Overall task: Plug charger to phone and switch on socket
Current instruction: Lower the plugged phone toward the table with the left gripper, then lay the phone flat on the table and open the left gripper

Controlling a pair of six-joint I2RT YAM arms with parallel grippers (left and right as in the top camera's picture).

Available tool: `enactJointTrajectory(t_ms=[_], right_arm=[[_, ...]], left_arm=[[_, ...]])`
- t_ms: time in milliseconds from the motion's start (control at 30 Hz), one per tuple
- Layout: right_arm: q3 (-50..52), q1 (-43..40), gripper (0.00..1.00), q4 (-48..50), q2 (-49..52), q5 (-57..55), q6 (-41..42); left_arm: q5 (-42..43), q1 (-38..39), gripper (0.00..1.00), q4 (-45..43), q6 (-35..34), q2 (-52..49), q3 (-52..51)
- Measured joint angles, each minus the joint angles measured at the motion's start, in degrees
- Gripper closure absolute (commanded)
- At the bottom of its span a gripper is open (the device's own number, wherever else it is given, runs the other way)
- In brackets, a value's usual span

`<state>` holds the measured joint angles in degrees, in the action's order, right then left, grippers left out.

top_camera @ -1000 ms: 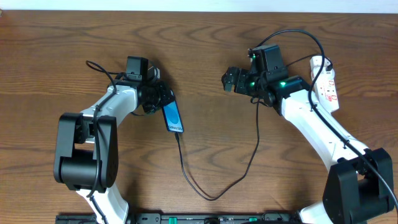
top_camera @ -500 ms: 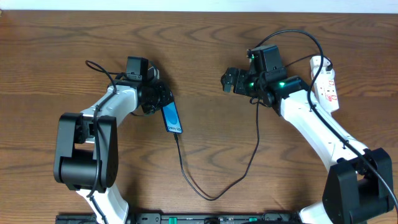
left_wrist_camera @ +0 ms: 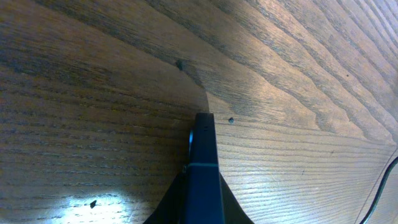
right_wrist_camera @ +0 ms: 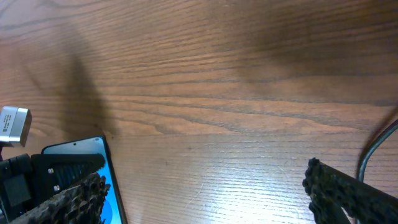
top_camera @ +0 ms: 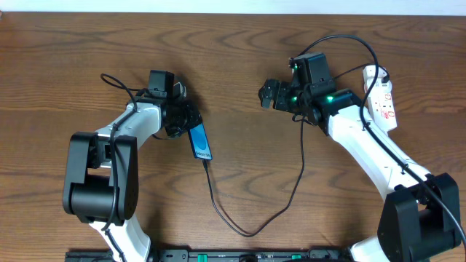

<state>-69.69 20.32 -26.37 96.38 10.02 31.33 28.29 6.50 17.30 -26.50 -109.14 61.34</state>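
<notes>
Your left gripper (top_camera: 189,124) is pressed together on the phone (top_camera: 202,142), pinching it at its upper end. From overhead the phone lies at a slant on the left half of the table (top_camera: 73,44), blue screen showing, lower end pointing toward the near edge. In your left wrist view it runs edge-on straight out from between the fingers, with its far end low over the wood. Whether that end touches the table, you cannot tell from here.

The charger (top_camera: 251,232) meets the phone's lower end. The tip looks seated there, but the joint is too small in the overhead view to be sure. From that end the thin black cable runs toward the near edge of the table and curves round in a loop. It then climbs up the middle until it passes under your right arm.

Your right gripper (top_camera: 269,93) hangs near the centre of the table, well apart from the phone, with its fingers spread as wide as they go and nothing between them. Its wrist camera looks across bare wood toward the phone and the left gripper, with a stretch of black cable at the right edge.

The socket (top_camera: 384,102) lies at the far right of the table, just beside your right arm and behind the right gripper. It is a narrow white strip with red marks on it. How its switch stands is too small to make out.
</notes>
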Motion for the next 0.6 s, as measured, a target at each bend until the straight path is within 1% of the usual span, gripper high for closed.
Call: enactJointTrajectory(t_ms=[267, 300, 367, 433, 500, 533, 600], right_arm=[[0.0, 0.0, 0.01, 0.0, 0.0, 0.0, 0.0], [0.0, 0.0, 0.01, 0.0, 0.0, 0.0, 0.0], [0.0, 0.0, 0.01, 0.0, 0.0, 0.0, 0.0], [0.0, 0.0, 0.01, 0.0, 0.0, 0.0, 0.0], [0.0, 0.0, 0.01, 0.0, 0.0, 0.0, 0.0], [0.0, 0.0, 0.01, 0.0, 0.0, 0.0, 0.0], [0.0, 0.0, 0.01, 0.0, 0.0, 0.0, 0.0]], left_arm=[[-0.2, 0.0, 0.92, 0.0, 0.0, 0.0, 0.0], [-0.2, 0.0, 0.91, 0.0, 0.0, 0.0, 0.0], [-0.2, 0.0, 0.86, 0.0, 0.1, 0.0, 0.0], [-0.5, 0.0, 0.83, 0.0, 0.0, 0.0, 0.0], [-0.6, 0.0, 0.83, 0.0, 0.0, 0.0, -0.2], [-0.6, 0.0, 0.79, 0.0, 0.0, 0.0, -0.2], [-0.6, 0.0, 0.77, 0.0, 0.1, 0.0, -0.2]])
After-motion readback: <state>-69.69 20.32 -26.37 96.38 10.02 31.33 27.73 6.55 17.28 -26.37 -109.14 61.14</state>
